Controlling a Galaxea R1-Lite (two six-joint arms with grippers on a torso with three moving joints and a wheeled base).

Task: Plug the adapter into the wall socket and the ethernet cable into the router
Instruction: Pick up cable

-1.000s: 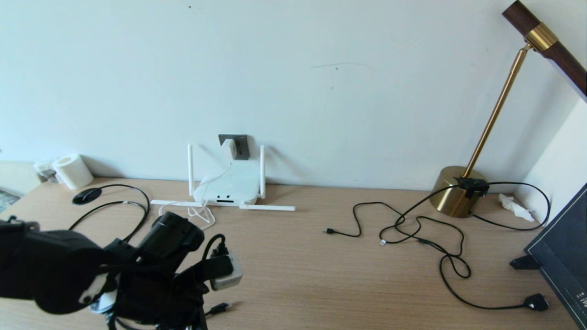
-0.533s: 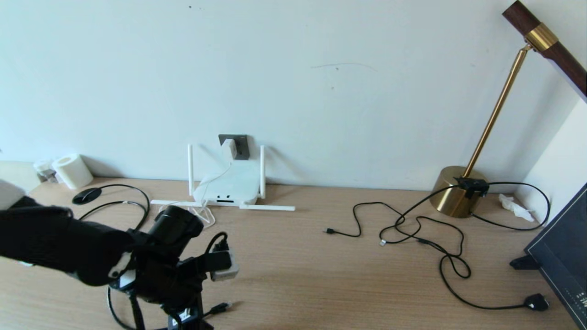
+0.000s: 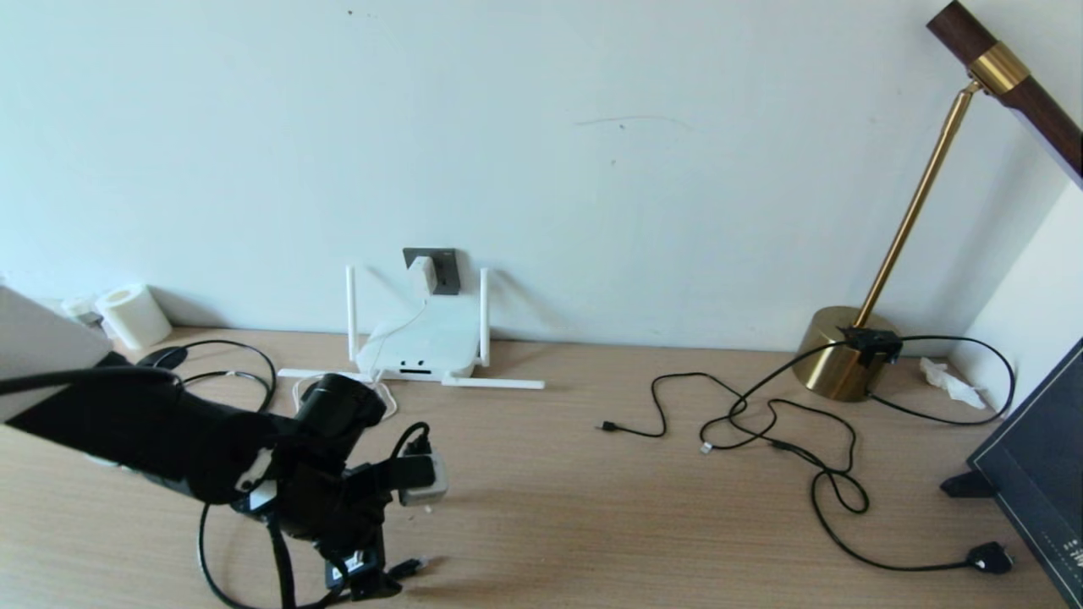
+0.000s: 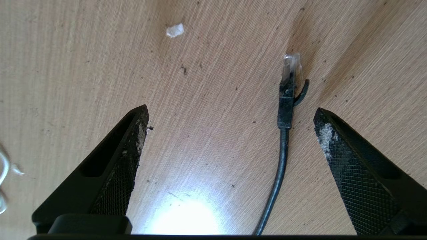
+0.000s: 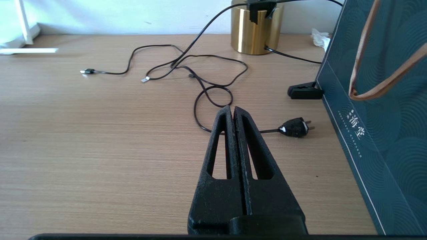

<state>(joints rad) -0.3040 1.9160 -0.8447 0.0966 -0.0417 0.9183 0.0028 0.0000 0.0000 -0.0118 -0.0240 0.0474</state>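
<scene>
Over the desk front, left side: the left gripper (image 4: 230, 116) is held just above the wood, fingers spread wide with nothing clamped.
Left fingers: two black wedge-shaped fingertips (image 4: 135, 133) with cross-hatched pads are seen, flecked with white at the tips.
Ethernet cable: its plug (image 4: 289, 83) lies flat on the desk between the spread fingers, nearer one of them and touched by neither; a clear tip, a black boot with a curled latch guard, and a fairly thick black cable trailing back toward the wrist are shown.
Ethernet cable in head view: the plug end (image 3: 412, 564) is seen beside the left arm at the desk's front edge.
Desk (image 3: 592, 507): light wood grain, with a small white scrap (image 4: 175, 30) lying apart from the plug.
Router (image 3: 420, 342): a flat white box set against the wall, two antennas upright and two laid flat on the desk.
Adapter (image 3: 420, 275): a small white block seated in the dark grey wall socket (image 3: 444, 269) above the router, its thin white cord running down.
Right gripper (image 5: 233, 111): fingers pressed together, empty, held low over the desk's right side.
Near the right gripper: a black two-pin plug (image 5: 295, 127) on a thin cord, and a brass lamp base (image 5: 255, 31) farther back.
</scene>
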